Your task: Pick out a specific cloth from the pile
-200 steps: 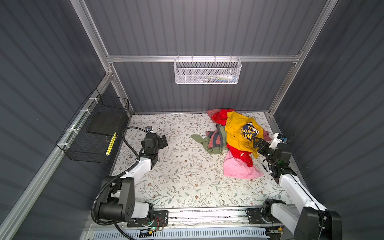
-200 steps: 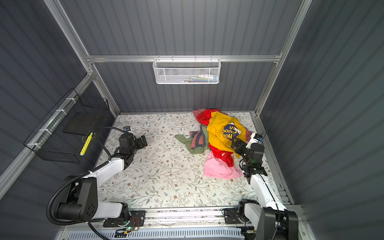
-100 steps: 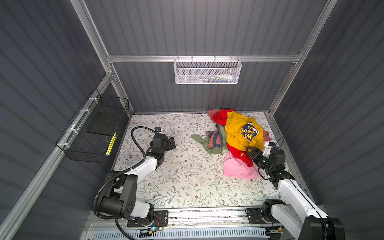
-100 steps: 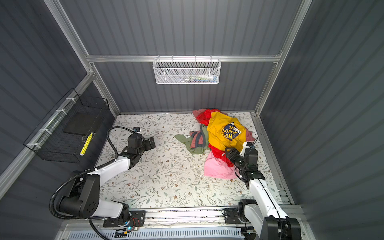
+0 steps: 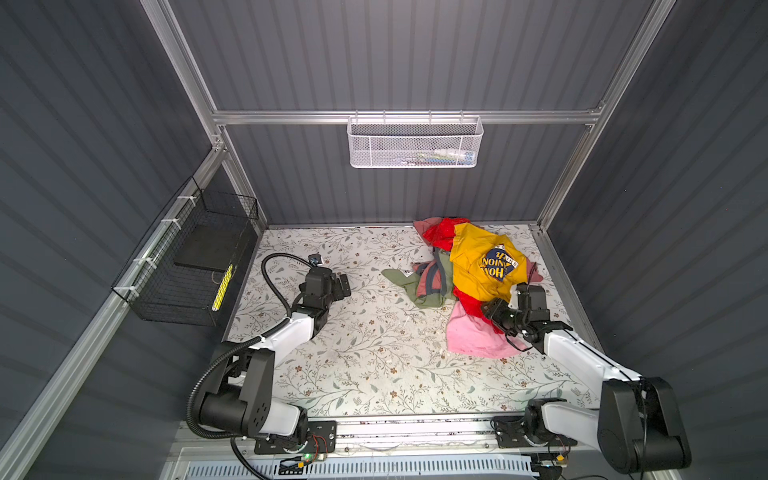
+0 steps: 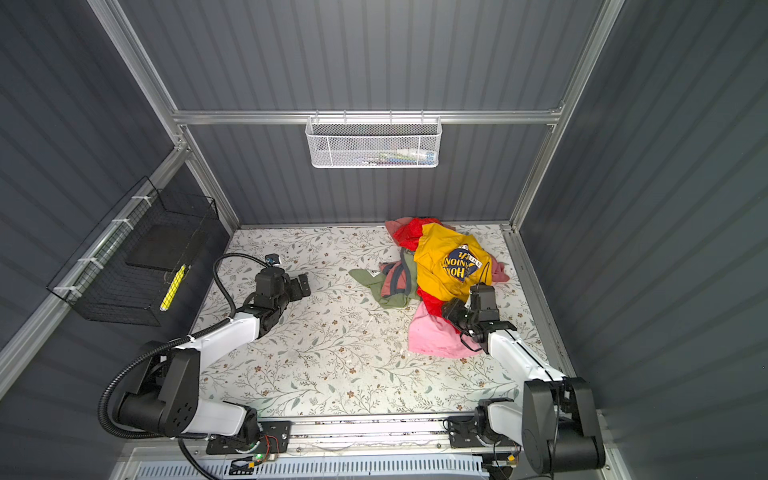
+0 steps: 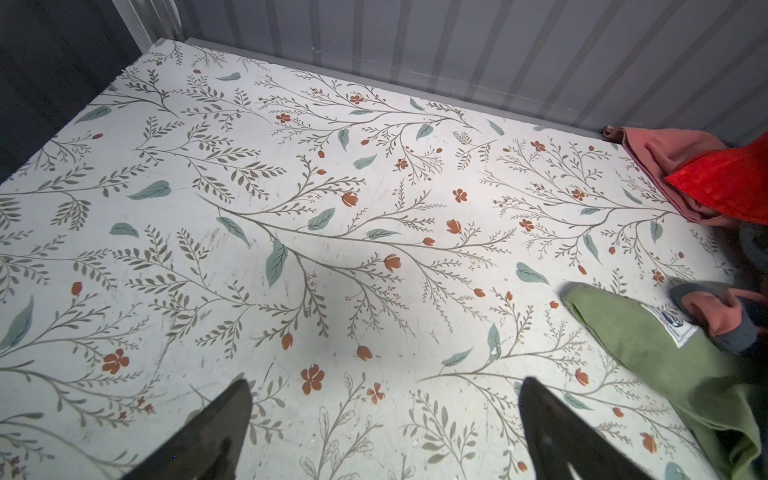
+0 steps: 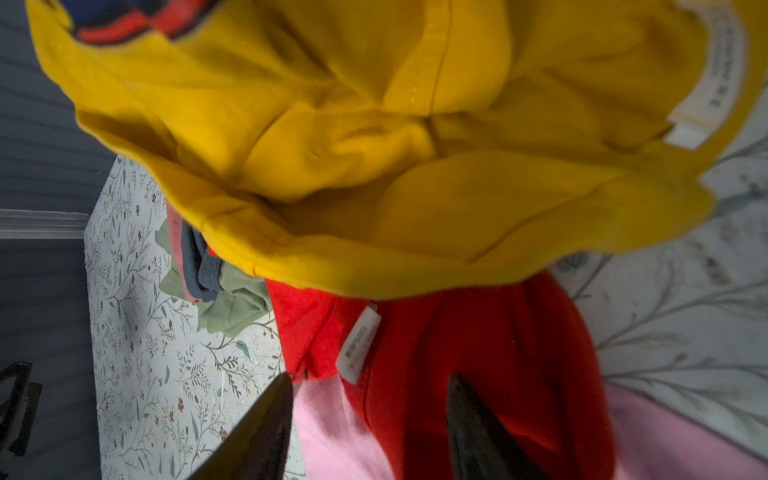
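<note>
At the garment pile's (image 5: 478, 266) five o'clock edge, my right claw (image 8: 370, 386) straddles the thin bright-red cloth (image 8: 490, 340), jaws apart; gripping and extraction remain.

Robot test cell (grey ribbed walls (image 5: 374, 62))

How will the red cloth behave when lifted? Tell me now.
Likely floppy: the red cloth lies in soft folds. It will probably drag on the yellow T-shirt lying over it. It looks thin, so likely light.
</note>
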Tool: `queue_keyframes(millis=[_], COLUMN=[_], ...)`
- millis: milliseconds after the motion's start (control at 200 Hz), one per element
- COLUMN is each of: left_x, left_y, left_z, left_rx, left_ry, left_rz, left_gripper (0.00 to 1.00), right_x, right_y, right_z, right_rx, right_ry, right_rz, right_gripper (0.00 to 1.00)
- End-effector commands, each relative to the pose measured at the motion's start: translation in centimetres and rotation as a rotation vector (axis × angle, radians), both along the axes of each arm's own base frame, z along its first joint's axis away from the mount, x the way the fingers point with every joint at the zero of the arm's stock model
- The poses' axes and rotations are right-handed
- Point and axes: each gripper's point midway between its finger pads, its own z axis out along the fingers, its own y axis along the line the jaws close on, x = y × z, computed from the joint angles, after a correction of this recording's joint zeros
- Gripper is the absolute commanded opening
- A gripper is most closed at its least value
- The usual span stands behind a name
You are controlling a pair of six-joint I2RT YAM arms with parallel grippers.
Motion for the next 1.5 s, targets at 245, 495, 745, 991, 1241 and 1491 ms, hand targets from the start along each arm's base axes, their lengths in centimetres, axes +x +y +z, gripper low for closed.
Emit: queue_keyframes(millis=[245, 495, 745, 991, 1241, 1491], left_x=[-1.0, -1.0, -0.9, -1.0, -0.8, -0.7], left_y=[1.0, 0.9, 0.7, 0.6, 0.3, 0.0], left_z=[0.4, 0.5, 0.4, -0.3, -0.6, -0.9], left_rx=[0.011, -0.002, -0.001, -0.002, -0.006, -0.005], left_ry=[0.005, 0.004, 0.011, 0.031, 0.04, 0.05], left_rz=[0.034, 0.036, 0.028, 0.024, 0.014, 0.006], left_gripper=[1.0, 1.0, 1.0, 1.0, 1.0, 1.0], right_x=[0.9, 1.7, 1.5, 0.7, 0.4, -0.3], right_y=[0.5, 2.0, 5.2, 6.2, 6.6, 6.1], right_z=[-1.0, 0.8, 7.0, 13.8, 19.7, 25.4], right_rx=[-0.013, 0.023, 0.063, 0.107, 0.089, 0.046], right_ry=[-0.007, -0.094, -0.354, -0.559, -0.691, -0.845], right_rz=[0.031, 0.096, 0.259, 0.32, 0.363, 0.351], right_gripper=[0.39, 0.01, 0.0, 0.0, 0.0, 0.0])
